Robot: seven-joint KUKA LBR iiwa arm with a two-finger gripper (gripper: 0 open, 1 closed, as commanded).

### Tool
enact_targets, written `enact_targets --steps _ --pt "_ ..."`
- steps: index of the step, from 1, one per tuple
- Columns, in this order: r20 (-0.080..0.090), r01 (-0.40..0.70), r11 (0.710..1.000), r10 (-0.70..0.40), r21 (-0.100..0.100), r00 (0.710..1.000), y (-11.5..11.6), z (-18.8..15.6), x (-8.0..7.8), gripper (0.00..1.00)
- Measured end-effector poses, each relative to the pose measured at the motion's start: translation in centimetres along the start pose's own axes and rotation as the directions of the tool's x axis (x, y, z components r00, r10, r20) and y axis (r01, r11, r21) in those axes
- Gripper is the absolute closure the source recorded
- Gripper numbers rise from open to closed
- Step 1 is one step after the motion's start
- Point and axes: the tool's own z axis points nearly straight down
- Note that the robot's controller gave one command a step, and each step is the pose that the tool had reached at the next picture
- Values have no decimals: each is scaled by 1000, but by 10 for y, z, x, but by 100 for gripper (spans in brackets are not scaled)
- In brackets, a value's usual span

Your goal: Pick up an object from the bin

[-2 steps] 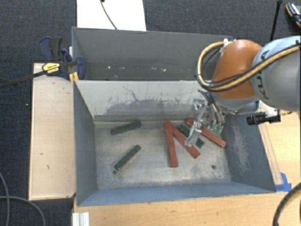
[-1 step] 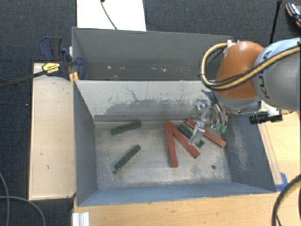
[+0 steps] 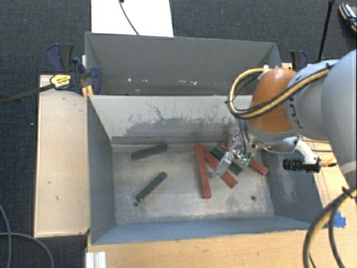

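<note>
Fingers of the gripper (image 3: pixel 225 164) are down among a heap of red and green sticks (image 3: pixel 256 166) at the right of the bin (image 3: pixel 100 166); apart or together, I cannot tell. A short red stick (image 3: pixel 230 180) lies just under them.

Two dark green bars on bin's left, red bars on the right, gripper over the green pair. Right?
No. The camera view shows the gripper over the red bars on the right, not the dark green bars, which lie apart from it on the left. The rest holds.
</note>
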Motion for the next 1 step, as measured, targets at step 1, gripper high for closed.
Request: enact_targets --steps 1 --pt "2 19 1000 -19 -4 1000 -20 12 -3 100"
